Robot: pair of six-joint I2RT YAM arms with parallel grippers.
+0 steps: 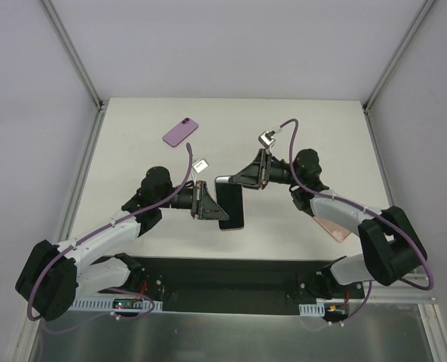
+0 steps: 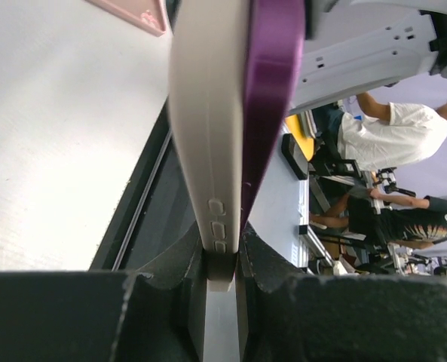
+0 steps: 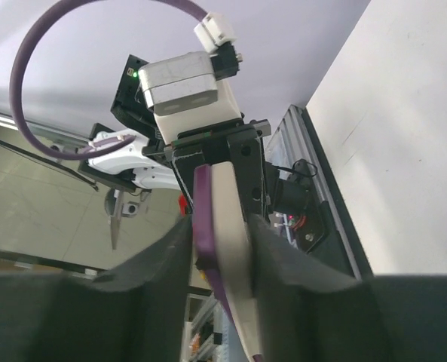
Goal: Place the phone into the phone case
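**Seating the phone in its case: a two-arm hold above the table's middle**

The phone (image 1: 231,205) hangs dark screen up above the middle of the table (image 1: 306,128), somewhat toward the near edge, carried between both arms. In the left wrist view a pale phone case (image 2: 208,113) with moulded button shapes lies against a purple slab, which is probably the phone's body.

The left gripper (image 2: 221,268) pinches the end of the pale case alone, and the purple slab stops just short of its jaws. The right gripper (image 3: 219,234) has one finger on each side of both layers. Whether it presses them or merely straddles them cannot be told.

To do the step well, the left grip should serve as a fixed anvil. The right should squeeze square to the faces and work along the rim, with its fingers kept off the lip the phone must enter.

The left arm reaches in from the near-left corner, its wrist level at the phone's left long edge. The right arm folds back from the right edge — elbow out, gripper at the phone's far end.
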